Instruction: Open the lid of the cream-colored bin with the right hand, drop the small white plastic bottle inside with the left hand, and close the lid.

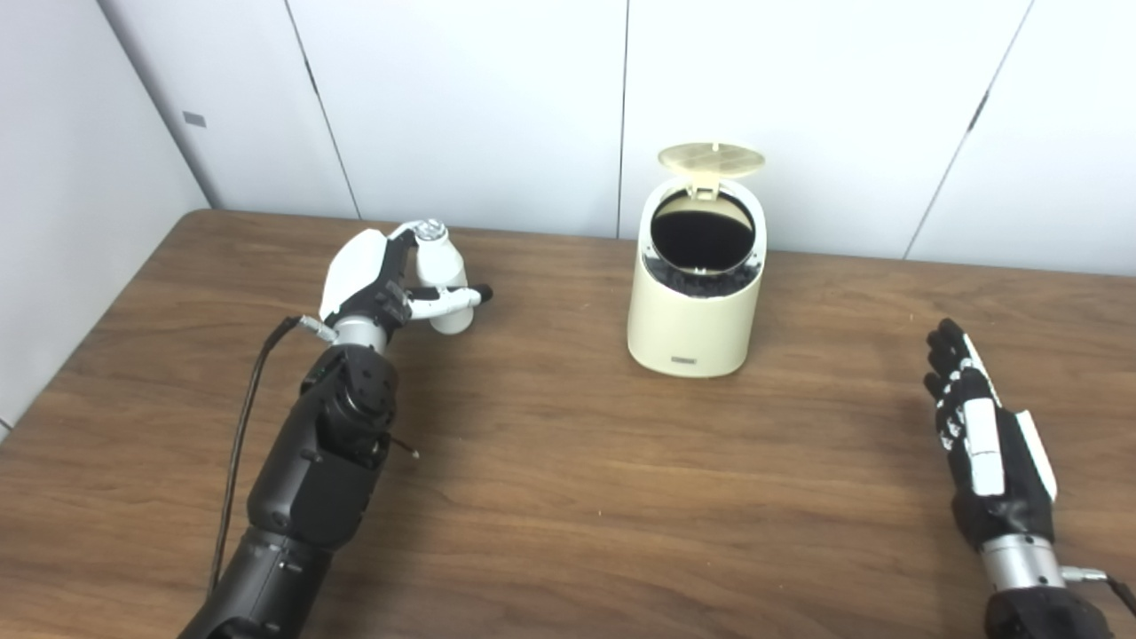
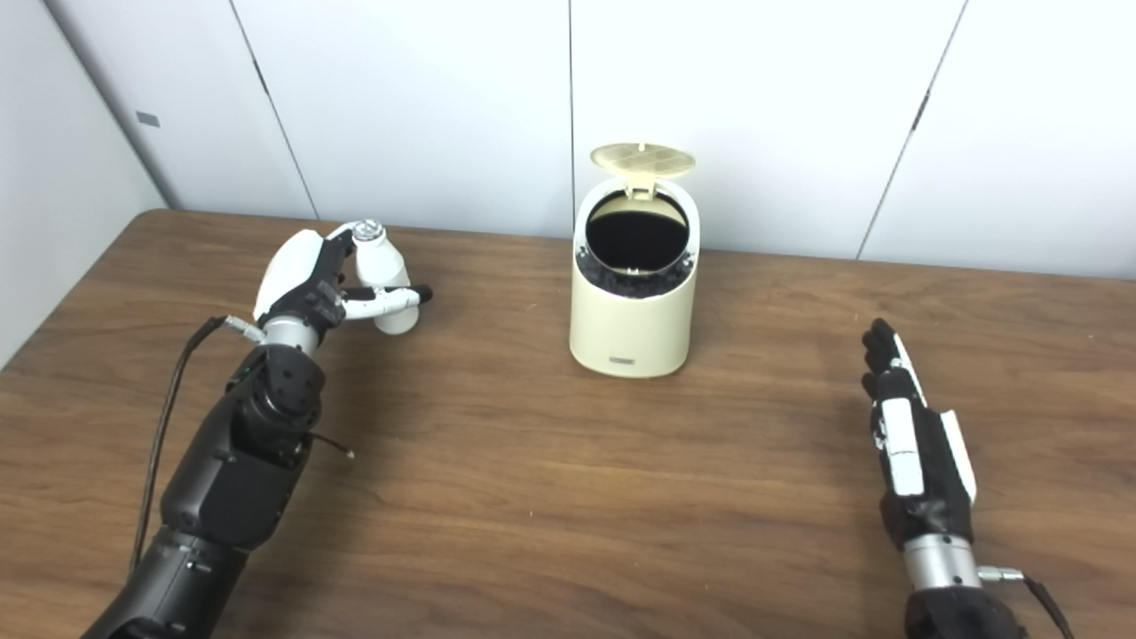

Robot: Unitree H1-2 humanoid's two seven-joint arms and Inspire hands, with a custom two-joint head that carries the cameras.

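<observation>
Nearest the camera, the left forearm (image 1: 311,479) comes in from the bottom left, black and jointed, with a thin cable (image 1: 244,417) running along its outer side over the brown wooden desk (image 1: 568,497). At its end the left hand (image 1: 377,284) is starting to close, still open, around the small white plastic bottle (image 1: 446,282), the thumb lying across the front of the bottle's body and the other fingers behind it; the bottle stands about upright with its cap on top, at the far left part of the desk, and whether its base touches the wood or hangs just above it cannot be told. The right hand (image 2: 914,444) is at the near right, low over the desk, holding nothing, its fingers stretched out straight and pointing away from the camera, lying close beside one another rather than curled. Between the two hands and farther back stands the cream-colored bin (image 1: 694,311), near the white wall panels (image 1: 461,98). Its round lid (image 1: 711,159) is tipped up on the rear hinge, so the dark round opening (image 2: 637,232) faces forward and up. The bottle is well apart from the bin, to its left.
</observation>
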